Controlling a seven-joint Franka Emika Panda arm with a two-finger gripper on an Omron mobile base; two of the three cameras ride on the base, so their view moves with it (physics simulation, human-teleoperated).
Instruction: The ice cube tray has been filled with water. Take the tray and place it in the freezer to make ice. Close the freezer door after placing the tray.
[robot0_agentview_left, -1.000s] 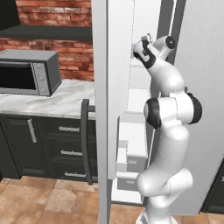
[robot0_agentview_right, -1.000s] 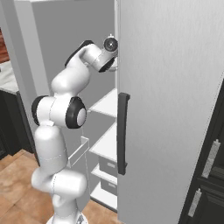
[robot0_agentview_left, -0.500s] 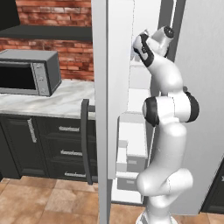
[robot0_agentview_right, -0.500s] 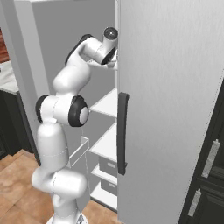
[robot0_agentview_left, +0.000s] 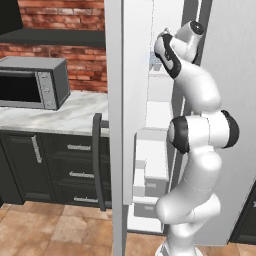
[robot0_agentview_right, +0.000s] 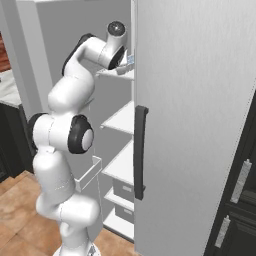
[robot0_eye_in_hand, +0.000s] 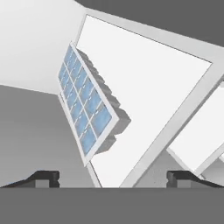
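The ice cube tray (robot0_eye_in_hand: 89, 107) lies on a white upper shelf (robot0_eye_in_hand: 148, 87) inside the freezer (robot0_agentview_left: 157, 150), its pale blue water (robot0_eye_in_hand: 83, 105) showing in two rows of square cells. The gripper (robot0_eye_in_hand: 113, 177) hangs in front of it with its jaws spread wide, holding nothing, clear of the tray. The freezer door (robot0_agentview_left: 122, 125) stands open beside the arm.

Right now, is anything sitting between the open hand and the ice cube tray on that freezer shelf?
Nothing visible does. In the hand view the ice cube tray lies on the white shelf, with bare space between it and the open hand.
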